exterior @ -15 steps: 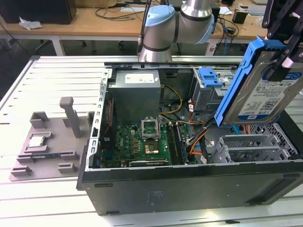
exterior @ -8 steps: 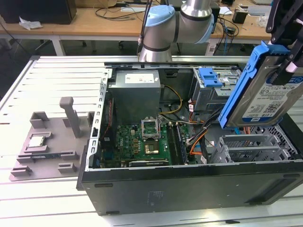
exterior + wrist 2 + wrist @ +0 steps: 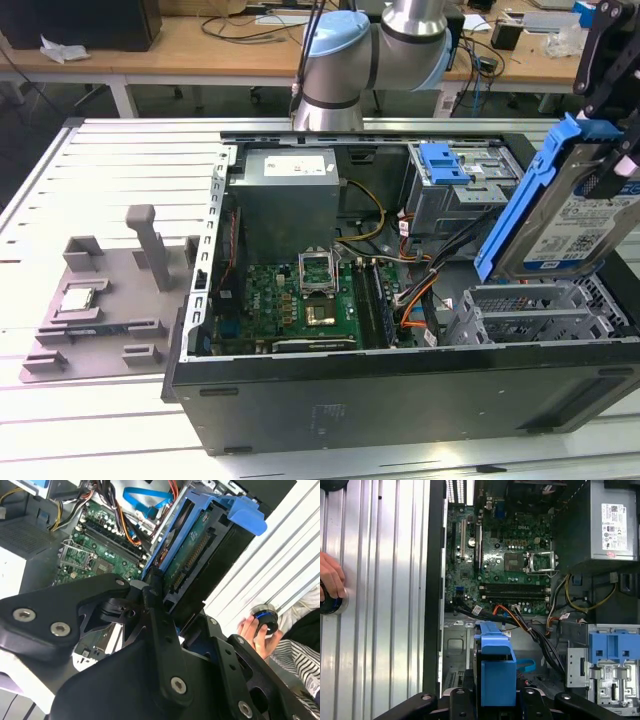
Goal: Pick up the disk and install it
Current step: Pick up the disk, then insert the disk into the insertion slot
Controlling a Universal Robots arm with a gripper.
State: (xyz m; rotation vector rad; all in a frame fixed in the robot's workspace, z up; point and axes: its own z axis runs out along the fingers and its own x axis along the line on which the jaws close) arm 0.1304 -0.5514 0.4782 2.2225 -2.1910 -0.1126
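The disk point(image 3: 585, 215), a silver drive with a blue-and-white label in a blue plastic frame, hangs tilted above the right end of the open computer case point(image 3: 400, 400), on the exterior view's right. My gripper point(image 3: 612, 120) is shut on its upper end. In the second wrist view the black fingers point(image 3: 152, 597) clamp the disk point(image 3: 200, 550), whose green circuit side faces the camera. The first wrist view shows the blue frame point(image 3: 495, 672) edge-on between the gripper's links point(image 3: 495, 702), over the case's drive area.
Inside the case lie a green motherboard point(image 3: 300, 300), a grey power supply point(image 3: 285, 185), orange and black cables point(image 3: 420, 290) and a metal drive cage point(image 3: 540, 310). Another blue bracket point(image 3: 445, 160) sits in a rear bay. A grey fixture point(image 3: 100, 300) holds a processor chip. A hand point(image 3: 330, 577) rests on a knob.
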